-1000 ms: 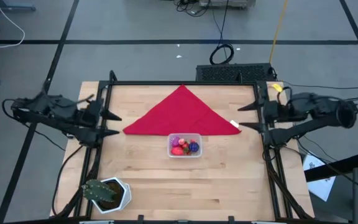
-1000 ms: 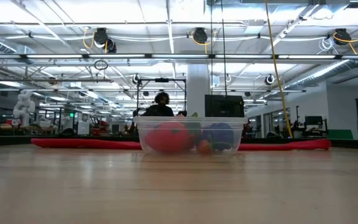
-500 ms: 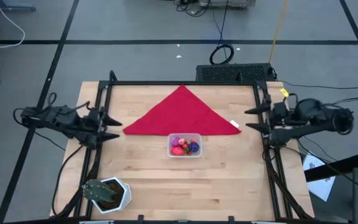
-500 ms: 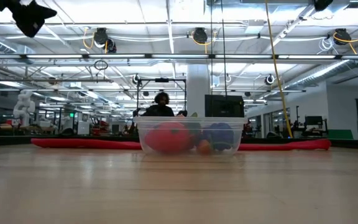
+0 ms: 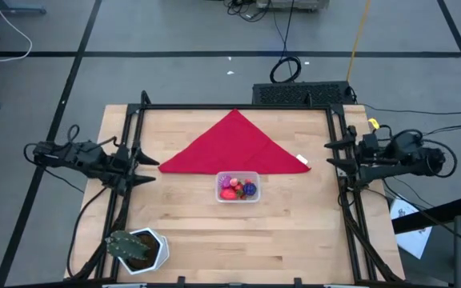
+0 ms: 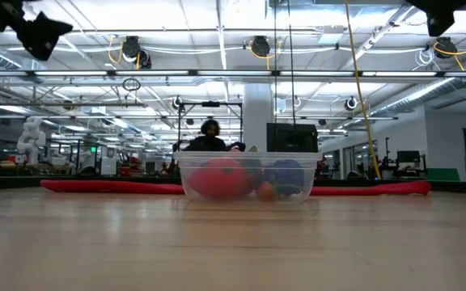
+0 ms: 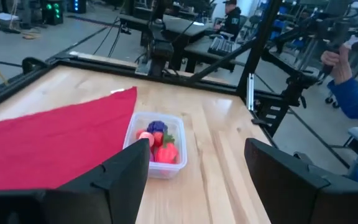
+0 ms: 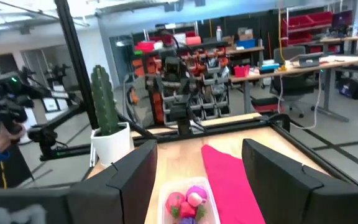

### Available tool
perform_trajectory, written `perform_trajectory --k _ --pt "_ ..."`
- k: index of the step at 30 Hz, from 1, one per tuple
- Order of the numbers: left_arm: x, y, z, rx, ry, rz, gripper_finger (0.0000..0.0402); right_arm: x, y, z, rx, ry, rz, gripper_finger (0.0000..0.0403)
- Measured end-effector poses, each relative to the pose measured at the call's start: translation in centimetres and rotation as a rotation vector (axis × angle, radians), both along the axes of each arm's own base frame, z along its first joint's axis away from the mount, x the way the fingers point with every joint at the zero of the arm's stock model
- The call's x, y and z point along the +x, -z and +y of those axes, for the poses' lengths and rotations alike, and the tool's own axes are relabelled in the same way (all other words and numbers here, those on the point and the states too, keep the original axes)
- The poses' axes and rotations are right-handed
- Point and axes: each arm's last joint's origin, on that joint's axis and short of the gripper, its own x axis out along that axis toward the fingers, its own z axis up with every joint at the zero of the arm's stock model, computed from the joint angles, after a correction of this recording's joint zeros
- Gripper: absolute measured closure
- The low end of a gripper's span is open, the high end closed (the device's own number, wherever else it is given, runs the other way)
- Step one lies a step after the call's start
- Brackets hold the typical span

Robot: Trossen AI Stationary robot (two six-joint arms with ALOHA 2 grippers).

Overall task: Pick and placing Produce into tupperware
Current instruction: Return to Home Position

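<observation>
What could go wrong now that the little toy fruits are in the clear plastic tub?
The clear plastic tub has no lid and the tiny toy fruits are piled inside, so a bump might spill them. The big red triangular cloth lies right beside the tub; a tug on it could shift the tub. The left gripper and right gripper are open and off to the sides, so neither risk looks close.

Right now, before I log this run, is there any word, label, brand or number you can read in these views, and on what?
No text is readable in any view.
White tag on the red cloth: too small to read.
Paper sheets on the floor right of the table: marks blurred.
Tupperware: no label visible.
</observation>
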Motion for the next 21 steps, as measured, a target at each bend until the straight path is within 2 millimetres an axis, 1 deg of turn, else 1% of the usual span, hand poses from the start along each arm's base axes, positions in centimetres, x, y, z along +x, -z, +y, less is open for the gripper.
perform_trajectory --k 3,6,12,16,17,21 --pt "0.2 1.8 -0.1 -0.004 0.004 -0.014 0.0131 -0.4 1.0 0.1 0.001 -0.047 -0.014 0.0174" --pt "0.4 3.5 -0.2 0.001 0.018 -0.024 0.0131 -0.2 1.9 0.2 0.019 -0.082 0.006 0.0174" --pt "1.6 6.0 -0.7 0.045 0.082 -0.068 0.0131 -0.1 2.5 0.2 0.048 -0.082 0.074 0.0174" --pt "2.5 8.4 -0.9 0.062 0.083 -0.052 0.0131 -0.2 2.7 0.2 0.039 -0.081 0.091 0.0174" --pt "2.6 8.7 -0.9 0.062 0.081 -0.057 0.0131 -0.2 2.8 0.2 0.032 -0.08 0.094 0.0174" --pt "2.8 8.6 -0.9 0.102 0.073 -0.083 0.0131 -0.2 2.7 0.2 0.001 -0.078 0.092 0.0174"
